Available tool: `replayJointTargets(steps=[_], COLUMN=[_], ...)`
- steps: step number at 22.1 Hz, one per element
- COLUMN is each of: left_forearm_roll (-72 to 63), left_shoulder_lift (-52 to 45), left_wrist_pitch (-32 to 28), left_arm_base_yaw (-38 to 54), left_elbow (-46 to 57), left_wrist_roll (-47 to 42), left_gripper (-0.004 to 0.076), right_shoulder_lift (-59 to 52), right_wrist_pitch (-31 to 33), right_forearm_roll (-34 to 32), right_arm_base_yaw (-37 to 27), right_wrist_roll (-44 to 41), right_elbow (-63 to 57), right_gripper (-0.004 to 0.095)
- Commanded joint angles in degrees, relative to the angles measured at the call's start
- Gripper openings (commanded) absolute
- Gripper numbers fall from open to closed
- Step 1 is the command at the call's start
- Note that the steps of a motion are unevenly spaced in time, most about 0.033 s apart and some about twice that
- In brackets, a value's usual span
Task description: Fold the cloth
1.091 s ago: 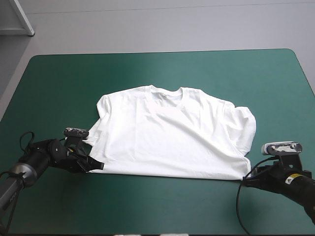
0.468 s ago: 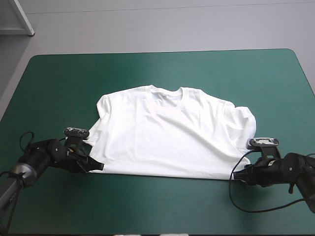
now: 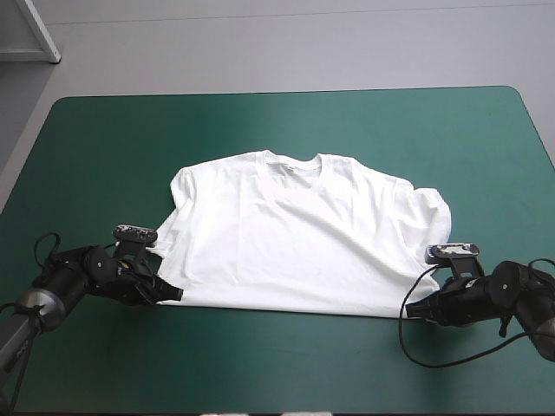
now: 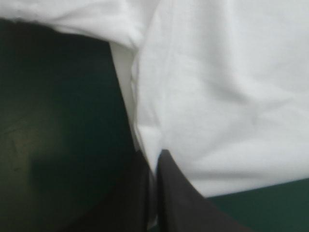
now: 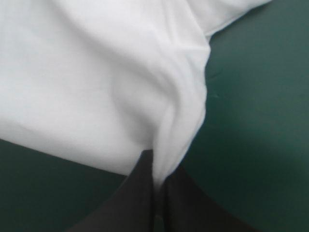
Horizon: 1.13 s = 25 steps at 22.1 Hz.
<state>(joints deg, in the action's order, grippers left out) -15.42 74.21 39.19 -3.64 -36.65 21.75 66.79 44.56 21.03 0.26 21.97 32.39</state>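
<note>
L gripper (image 3: 170,293) & R gripper (image 3: 414,310) each clenched on a near hem corner of the T-shirt (image 3: 303,238), which lies flat mid-table. Lift both evenly, keep hem taut, carry toward collar. Beyond it the teal-green cover (image 3: 260,130) is bare to the far edge; room at both sides too.

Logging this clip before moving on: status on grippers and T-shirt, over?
Left gripper shut on T-shirt, near left corner. Right gripper shut on near right corner. T-shirt flat on table. Nothing seen obstructing.
</note>
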Motion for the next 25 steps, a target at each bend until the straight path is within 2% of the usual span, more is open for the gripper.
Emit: replayJointTargets(steps=[1,5,8,13,17,21,25], left_forearm_roll=[0.8,0.8,5.2,9.9,13.0,12.5,12.5], left_shoulder_lift=[-3.1,-8.9,-14.7,-22.4,-24.0,-18.6,-11.1], left_wrist_pitch=[0.6,4.4,12.6,16.7,15.6,9.1,3.3], left_arm_base_yaw=[-0.2,-0.2,-0.2,-0.2,-0.2,-0.2,-0.2], left_elbow=[-0.5,-0.5,-0.5,-1.8,-7.6,-14.7,-19.1], left_wrist_roll=[-0.1,-0.6,-2.3,-4.5,-4.5,-4.5,-5.1], left_gripper=[0.0019,0.0019,0.0019,0.0019,0.0019,0.0019,0.0019], right_shoulder_lift=[-4.2,-10.4,-17.7,-26.3,-30.5,-23.4,-15.0], right_wrist_pitch=[-0.1,4.4,8.7,15.6,11.6,7.6,-0.9], right_forearm_roll=[1.0,0.8,-1.6,-5.1,-6.2,-6.0,-4.5], right_arm_base_yaw=[-0.3,-0.3,-0.3,-0.3,-0.3,-0.3,-0.3], right_wrist_roll=[0.7,-0.4,-3.3,-5.9,-7.2,-6.2,-3.6], right_elbow=[1.2,1.2,1.2,2.3,9.9,15.3,17.5], right_gripper=[-0.0004,-0.0004,-0.0004,-0.0004,-0.0004,-0.0018,-0.0018])
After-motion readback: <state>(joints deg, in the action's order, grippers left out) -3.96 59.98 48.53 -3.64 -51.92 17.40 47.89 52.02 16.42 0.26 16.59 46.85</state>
